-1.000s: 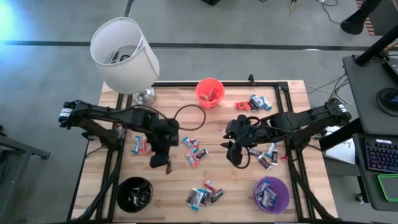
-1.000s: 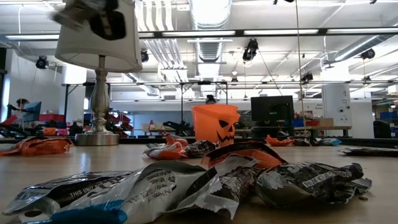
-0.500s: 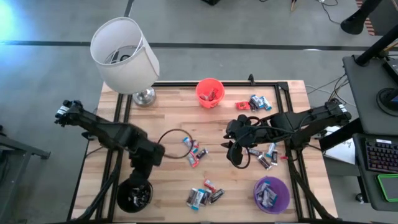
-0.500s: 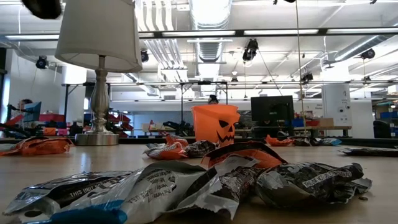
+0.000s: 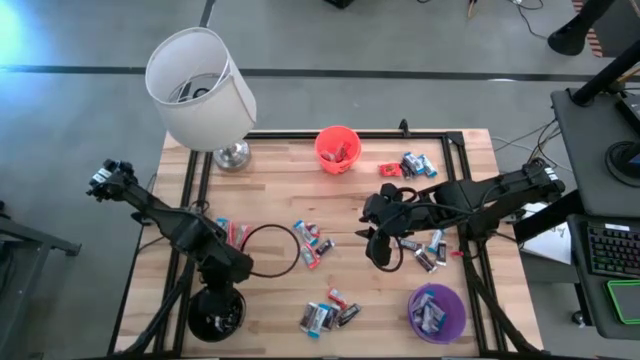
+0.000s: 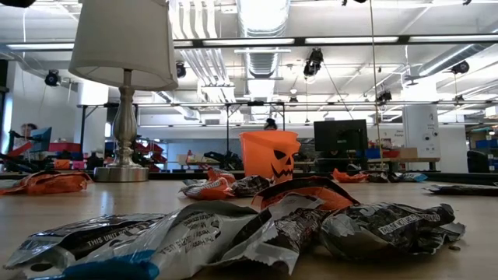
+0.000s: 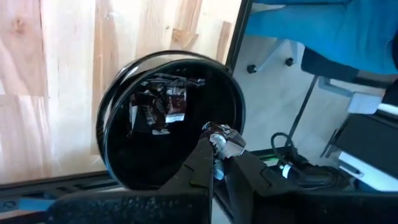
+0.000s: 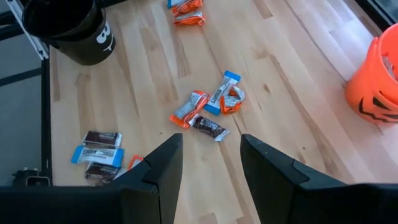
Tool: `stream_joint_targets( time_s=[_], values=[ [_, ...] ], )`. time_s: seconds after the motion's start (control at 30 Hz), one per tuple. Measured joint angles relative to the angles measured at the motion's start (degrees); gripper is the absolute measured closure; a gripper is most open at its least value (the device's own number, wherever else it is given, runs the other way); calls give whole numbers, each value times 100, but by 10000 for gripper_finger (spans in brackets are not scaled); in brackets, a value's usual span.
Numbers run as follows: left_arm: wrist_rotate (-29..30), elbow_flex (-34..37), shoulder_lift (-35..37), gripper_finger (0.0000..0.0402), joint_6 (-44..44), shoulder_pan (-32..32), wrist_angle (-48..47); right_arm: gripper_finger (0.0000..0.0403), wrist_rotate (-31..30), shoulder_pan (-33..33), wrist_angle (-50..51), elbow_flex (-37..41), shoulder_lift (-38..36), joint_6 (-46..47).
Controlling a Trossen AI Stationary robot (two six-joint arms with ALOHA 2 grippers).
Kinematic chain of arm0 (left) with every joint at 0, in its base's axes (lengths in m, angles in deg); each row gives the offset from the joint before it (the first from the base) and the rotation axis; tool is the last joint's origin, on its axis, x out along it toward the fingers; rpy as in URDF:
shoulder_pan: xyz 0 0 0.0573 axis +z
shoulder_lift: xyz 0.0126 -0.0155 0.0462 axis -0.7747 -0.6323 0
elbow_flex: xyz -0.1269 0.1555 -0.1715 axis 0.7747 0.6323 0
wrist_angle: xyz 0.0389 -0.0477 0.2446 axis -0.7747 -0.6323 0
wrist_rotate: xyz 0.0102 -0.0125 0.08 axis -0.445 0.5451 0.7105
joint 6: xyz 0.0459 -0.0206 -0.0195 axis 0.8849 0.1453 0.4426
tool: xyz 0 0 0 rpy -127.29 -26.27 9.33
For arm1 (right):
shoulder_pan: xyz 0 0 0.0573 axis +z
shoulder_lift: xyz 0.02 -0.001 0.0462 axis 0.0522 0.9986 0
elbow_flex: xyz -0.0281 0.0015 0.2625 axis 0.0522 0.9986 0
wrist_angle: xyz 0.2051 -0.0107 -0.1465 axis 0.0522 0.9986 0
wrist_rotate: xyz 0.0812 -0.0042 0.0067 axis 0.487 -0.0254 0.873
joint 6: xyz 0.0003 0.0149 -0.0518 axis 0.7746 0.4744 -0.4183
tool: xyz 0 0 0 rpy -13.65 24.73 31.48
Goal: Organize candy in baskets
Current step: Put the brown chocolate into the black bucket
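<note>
Left tool [image 7: 219, 157] pinches silver candy [image 7: 225, 138] over black basket [image 7: 118, 163]; visible only by wrist.

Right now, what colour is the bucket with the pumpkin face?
Orange bucket with a black jack-o'-lantern face; the low view shows it best.

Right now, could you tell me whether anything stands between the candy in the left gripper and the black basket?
Nothing visible does. The left gripper, shut on a silver-wrapped candy, hangs over the open black basket, which holds only a few dark candies.
</note>
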Motion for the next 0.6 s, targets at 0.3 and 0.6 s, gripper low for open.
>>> stream_joint_targets(
  time_s=[0.3,0.6],
  values=[
    [188,0,-22,340,-250,6,131,250,153,-232,392,2,2,-125],
    [847,0,-22,288,-558,10,128,250,1253,-264,392,116,262,-1622]
  ],
)
